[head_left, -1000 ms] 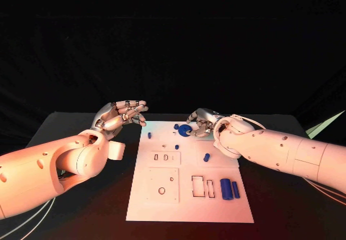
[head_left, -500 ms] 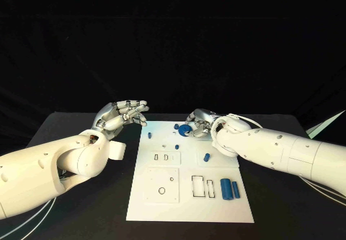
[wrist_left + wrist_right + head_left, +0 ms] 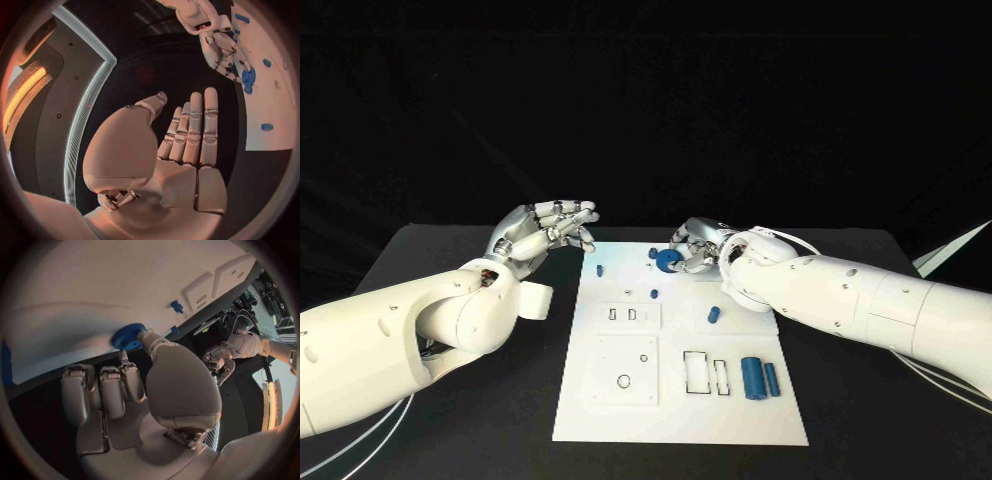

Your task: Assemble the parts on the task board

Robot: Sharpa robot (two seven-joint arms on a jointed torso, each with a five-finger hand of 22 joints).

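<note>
Bench (image 3: 473,420) surface is black, with the flat white rectangular task board (image 3: 678,415) lying lengthwise in the middle. Near end of the board: two long blue cylindrical parts (image 3: 753,377) lie side by side, just right of two narrow rectangular slots (image 3: 695,371); left of those sits a raised white square block with an oval hole (image 3: 625,369). Mid-board: a smaller raised white block with two small slots (image 3: 630,315), a short blue peg lying tilted (image 3: 714,315) to its right, and a tiny blue stub (image 3: 653,294) just beyond the block. Further out, a slim blue pin (image 3: 599,270) near the board's left edge. Far end: round blue toothed gear-like part (image 3: 669,259), also seen in the right wrist view (image 3: 128,336), sitting on the board surface. Right hand (image 3: 705,245) is at that gear, thumb tip and a fingertip touching its rim, other fingers curled beside it; looks like a pinch on the gear. Left hand (image 3: 545,228) hovers off the board's far left corner, above the bench, holding nothing; left wrist view shows its fingers (image 3: 195,131) straight and side by side, thumb apart from them.
</note>
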